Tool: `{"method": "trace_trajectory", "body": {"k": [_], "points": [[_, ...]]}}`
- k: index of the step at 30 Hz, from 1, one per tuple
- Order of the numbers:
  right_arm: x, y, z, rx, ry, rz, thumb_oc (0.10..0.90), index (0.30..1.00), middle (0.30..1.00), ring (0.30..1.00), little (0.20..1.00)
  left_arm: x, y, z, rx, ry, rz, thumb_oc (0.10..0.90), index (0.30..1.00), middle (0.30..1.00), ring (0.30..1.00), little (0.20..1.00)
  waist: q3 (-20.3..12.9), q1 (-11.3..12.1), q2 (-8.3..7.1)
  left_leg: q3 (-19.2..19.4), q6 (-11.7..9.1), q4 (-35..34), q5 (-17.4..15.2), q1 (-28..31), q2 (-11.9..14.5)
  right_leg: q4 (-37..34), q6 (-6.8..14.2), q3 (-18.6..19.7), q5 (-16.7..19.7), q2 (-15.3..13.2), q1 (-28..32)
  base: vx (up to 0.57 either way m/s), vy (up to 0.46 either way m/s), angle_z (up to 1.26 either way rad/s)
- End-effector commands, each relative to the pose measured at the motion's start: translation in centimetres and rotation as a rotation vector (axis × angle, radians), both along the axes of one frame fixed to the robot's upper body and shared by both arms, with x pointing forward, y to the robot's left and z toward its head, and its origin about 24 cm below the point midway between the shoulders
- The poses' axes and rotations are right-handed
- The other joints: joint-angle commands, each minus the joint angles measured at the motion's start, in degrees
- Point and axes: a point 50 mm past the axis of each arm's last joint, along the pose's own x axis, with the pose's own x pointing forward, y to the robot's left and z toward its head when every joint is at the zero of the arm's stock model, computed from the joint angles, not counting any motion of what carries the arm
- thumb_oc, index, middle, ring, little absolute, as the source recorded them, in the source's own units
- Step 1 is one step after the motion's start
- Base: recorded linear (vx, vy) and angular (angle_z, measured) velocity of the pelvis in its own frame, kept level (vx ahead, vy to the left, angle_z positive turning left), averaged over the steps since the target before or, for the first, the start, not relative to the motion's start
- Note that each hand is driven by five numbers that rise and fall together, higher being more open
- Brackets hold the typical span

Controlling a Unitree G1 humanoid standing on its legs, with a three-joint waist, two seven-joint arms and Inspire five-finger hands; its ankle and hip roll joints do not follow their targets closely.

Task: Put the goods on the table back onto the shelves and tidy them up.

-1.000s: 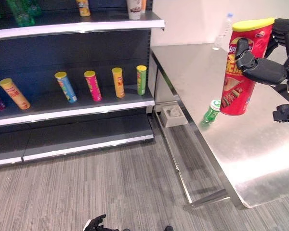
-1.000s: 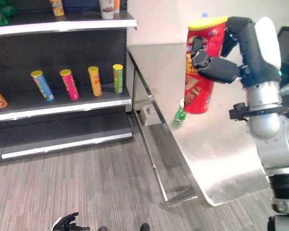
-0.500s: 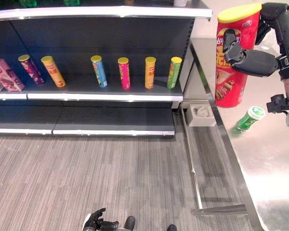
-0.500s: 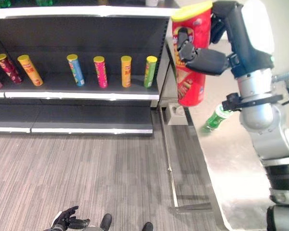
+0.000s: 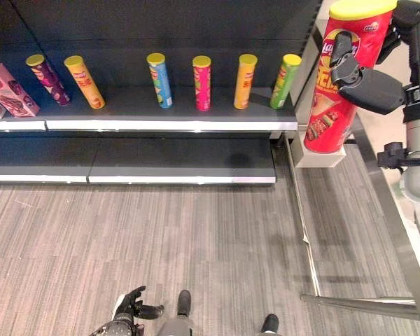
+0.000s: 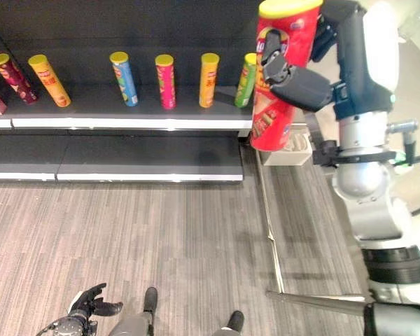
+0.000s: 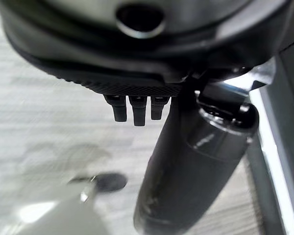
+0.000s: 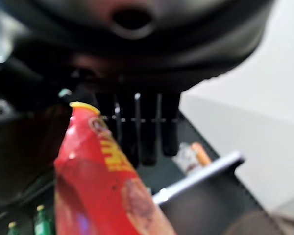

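Currently right robot hand wrapped round red can, upright, carried toward shelf; left robot hand slack, idle.

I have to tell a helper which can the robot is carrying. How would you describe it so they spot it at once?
Start at the dark shelf with its row of slim cans. To the right of that row, in the air, the right hand grips a red can upright. It has a yellow lid and looks far bigger than the shelf cans in these views.
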Motion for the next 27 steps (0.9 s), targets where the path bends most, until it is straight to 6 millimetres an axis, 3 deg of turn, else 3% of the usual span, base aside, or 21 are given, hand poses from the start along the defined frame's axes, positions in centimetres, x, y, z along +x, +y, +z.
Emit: {"method": "trace_trajectory", "body": {"k": [1,2,4,7,11,12,13,18,20,21,24,27], "points": [[-2.6,0.4,5.6,-0.032,-0.274,0.029,0.400,0.300,0.300,0.300,0.300,-2.0,1.6,-0.1,0.066,0.054,-0.016,0.800,0.900,0.900,0.900,0.900,-6.9,1.5,-0.13,-1.2,-3.9,-1.1,-4.7,2.0,2.0,3.9,3.9,8.2,-13.2,12.2,-3.9,0.05,0.141,0.09],[-2.6,0.4,5.6,-0.032,-0.275,0.029,0.400,0.300,0.300,0.300,0.300,-2.0,1.6,-0.1,0.067,0.053,-0.016,0.800,0.900,0.900,0.900,0.900,-7.0,1.5,-0.13,-1.3,-3.9,-1.1,-4.5,1.8,2.0,3.8,3.9,8.2,-13.0,12.2,-4.0,0.05,0.081,0.14],[-2.8,-0.1,5.6,-0.028,-0.284,0.012,0.400,0.300,0.300,0.300,0.300,-2.1,1.3,-0.2,0.056,0.057,-0.017,0.800,0.900,0.900,0.900,0.900,-6.7,1.8,-1.41,-3.2,-2.9,-0.2,-4.8,1.3,-0.7,0.4,2.1,10.7,-15.1,17.7,-3.1,0.06,0.010,0.44],[-2.8,-0.2,5.6,-0.033,-0.271,0.010,0.400,0.300,0.300,0.300,0.300,-2.3,1.0,-0.4,0.041,0.051,-0.001,0.800,0.900,0.900,0.900,0.900,-6.3,2.5,-2.21,-4.7,-2.8,0.2,-5.6,2.1,-1.6,-1.6,1.6,12.1,-14.4,18.9,-1.7,0.09,-0.047,0.56],[-2.7,-0.3,5.8,-0.039,-0.244,0.016,0.400,0.300,0.300,0.300,0.300,-2.5,-0.2,-0.6,-0.019,0.030,0.021,0.800,0.900,0.900,0.900,0.900,-5.3,3.0,-3.03,-6.2,-3.1,7.6,-8.8,0.2,-3.2,-6.8,1.7,11.2,-13.2,18.9,2.0,0.09,-0.045,0.22],[-2.7,-0.6,5.5,-0.039,-0.226,0.009,0.400,0.300,0.300,0.300,0.300,-2.4,-0.3,-0.6,-0.027,0.027,0.024,0.800,0.900,0.900,0.900,0.900,-5.0,2.9,-2.99,-5.8,-3.6,8.6,-8.5,-0.9,-2.7,-7.5,1.9,10.5,-13.3,18.6,2.7,0.07,0.088,0.55],[-3.0,-1.2,4.9,-0.035,-0.199,-0.010,0.400,0.300,0.300,0.300,0.300,-2.3,-0.7,-0.7,-0.040,0.023,0.017,0.800,0.900,0.900,0.900,0.900,-4.9,2.3,-2.51,-3.5,-3.9,6.9,-6.5,-2.6,-0.5,-8.3,2.4,9.1,-13.6,18.2,3.5,0.08,0.086,0.50],[-3.7,-1.8,4.5,-0.002,-0.224,-0.022,0.400,0.300,0.300,0.300,0.300,-2.3,-0.5,-0.7,-0.014,0.041,-0.012,0.800,0.900,0.900,0.900,0.900,-5.8,2.3,-2.51,-3.1,-5.4,0.3,-2.2,-7.7,2.4,-9.6,3.0,8.7,-15.0,17.8,4.1,0.13,0.111,0.39],[-4.1,-2.3,4.2,0.014,-0.232,-0.044,0.400,0.300,0.300,0.300,0.300,-1.8,-0.2,-0.4,-0.007,0.024,-0.010,0.800,0.900,0.900,0.900,0.900,-5.7,2.1,-2.30,-1.2,-7.1,-2.0,0.0,-11.8,5.9,-9.7,3.6,8.2,-16.8,16.5,5.7,0.23,0.219,0.19],[-4.1,-2.3,4.2,0.015,-0.233,-0.045,0.400,0.300,0.300,0.300,0.300,-1.8,-0.2,-0.4,-0.006,0.024,-0.011,0.800,0.900,0.900,0.900,0.900,-5.7,2.2,-2.34,-1.1,-7.2,-2.0,0.1,-11.8,5.9,-9.6,3.6,8.2,-16.9,16.5,5.6,0.21,0.184,0.16],[-4.6,-2.4,4.3,0.014,-0.258,-0.058,0.400,0.300,0.300,0.300,0.300,-1.0,0.1,0.1,0.009,-0.010,-0.018,0.800,0.900,0.900,0.900,0.900,-5.7,2.5,-1.73,-1.3,-9.0,-2.8,2.3,-14.1,9.4,-9.8,4.9,8.2,-17.9,15.0,8.1,0.26,0.255,0.02],[-4.5,-1.8,3.8,0.011,-0.248,-0.044,0.400,0.300,0.300,0.300,0.300,-0.3,0.7,0.8,0.053,-0.037,-0.032,0.800,0.900,0.900,0.900,0.900,-6.4,3.8,-0.48,-5.1,-9.3,0.3,2.8,-12.8,9.9,-9.5,6.5,9.5,-17.9,12.2,10.8,0.34,0.400,-0.24]]}}
